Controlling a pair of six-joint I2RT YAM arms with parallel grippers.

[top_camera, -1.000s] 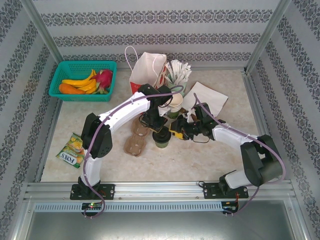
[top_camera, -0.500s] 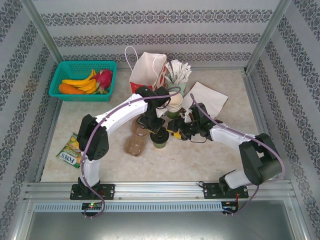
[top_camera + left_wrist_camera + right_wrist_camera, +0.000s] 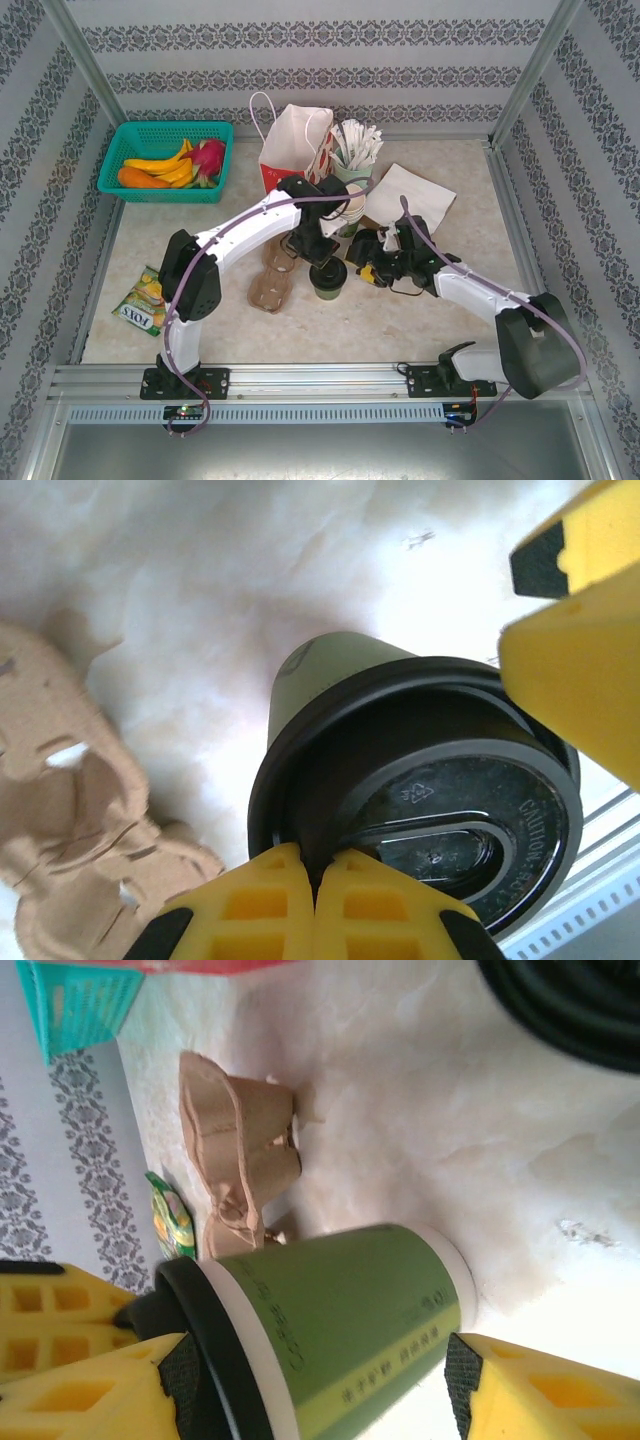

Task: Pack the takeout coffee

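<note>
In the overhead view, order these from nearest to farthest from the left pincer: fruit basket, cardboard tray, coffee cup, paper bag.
1. coffee cup, directly under the left pincer, near the table's middle.
2. cardboard tray, just to the cup's left.
3. paper bag, behind, toward the back wall.
4. fruit basket, back-left corner.

The cup (image 3: 327,288) is a small paper one with a green wall bearing fine print and a cream band at the rim, and it stands upright on the table (image 3: 400,320) near its middle. A round black plastic lid (image 3: 450,810) sits across its mouth, glossy, with a raised rim, an oblong embossed ridge and moulded "CAUTION" lettering; whether it is pressed fully home all round cannot be told. The tray (image 3: 270,285), brown moulded pulp with two wells facing up, lies flat just left of the cup, not touching it.
</note>
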